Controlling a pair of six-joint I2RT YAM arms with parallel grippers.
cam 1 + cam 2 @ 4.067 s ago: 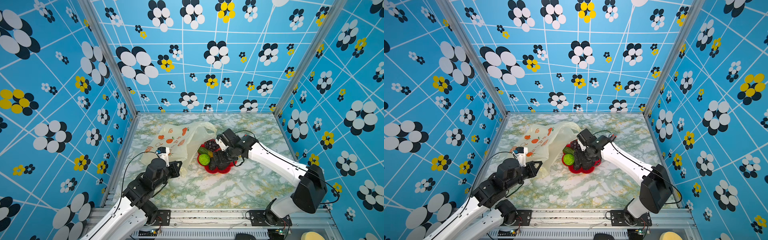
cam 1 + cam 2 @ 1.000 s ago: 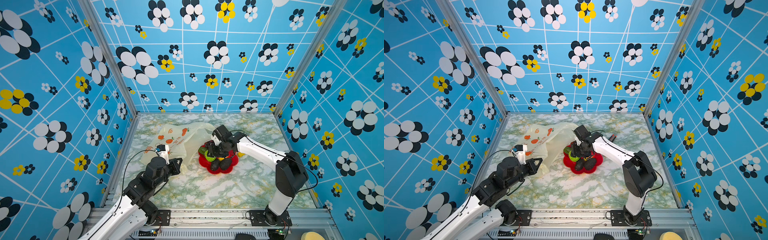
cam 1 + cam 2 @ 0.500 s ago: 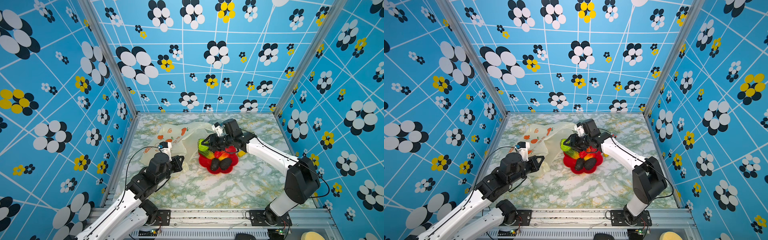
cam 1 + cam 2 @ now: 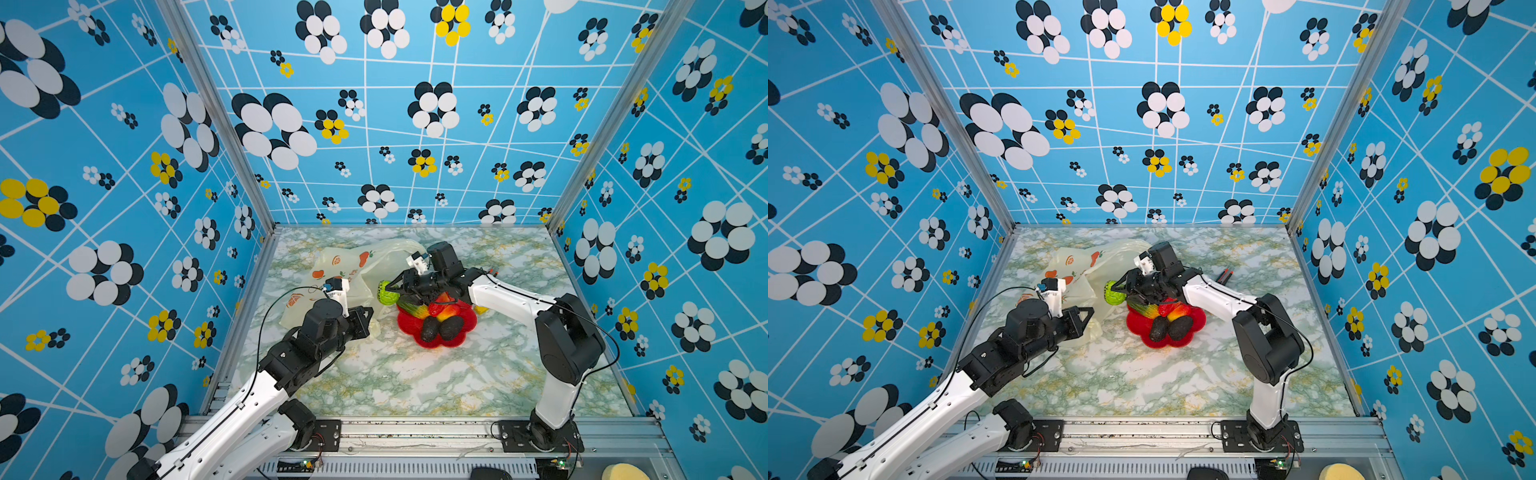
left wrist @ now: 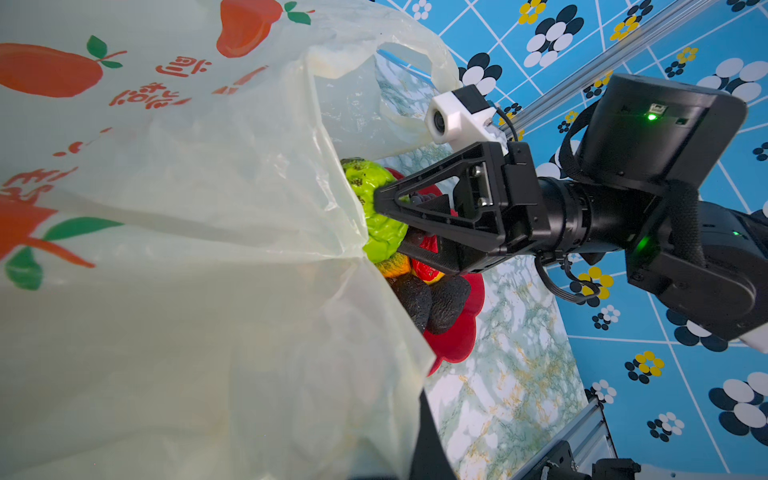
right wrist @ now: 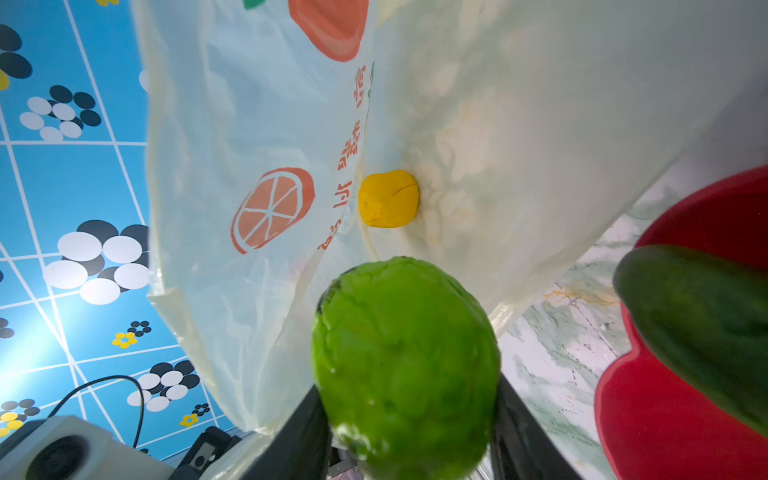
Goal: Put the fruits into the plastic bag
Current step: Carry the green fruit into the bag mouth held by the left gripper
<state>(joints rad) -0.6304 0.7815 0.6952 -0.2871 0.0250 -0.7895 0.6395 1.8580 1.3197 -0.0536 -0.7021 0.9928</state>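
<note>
Right claw [image 5: 386, 220] is gripping a bumpy green fruit [image 6: 405, 365], its jaws standing about half spread around the rounded body. I am watching the fruit hanging right at the open mouth of the plastic bag [image 4: 386, 262]. It is just beside the loose film and above the strip of counter [image 4: 415, 382] between the bag and the red plate [image 4: 465, 332]. Across from it, the left claw [image 4: 371, 311] is pinched fully closed. I am judging that it is holding the bag's near rim up, though the pinch itself is lying mostly out of sight. One yellow fruit [image 6: 388, 198] is already lying deep inside the bag. Two dark oval pieces [image 4: 440, 328], a red-orange piece [image 4: 446, 300] and a long green piece [image 6: 706, 328] are waiting on the plate.

What is worrying me: the green fruit is glossy and round, so it could be slipping from the jaws, dropping onto the counter short of the bag and rolling away. The film is sagging and crinkling near the fruit, so a jaw could be snagging it, shoving the mouth closed or tugging the rim out of the left claw. The right arm is also hanging low over the plate, so a careless swing could be knocking fruits off.
</note>
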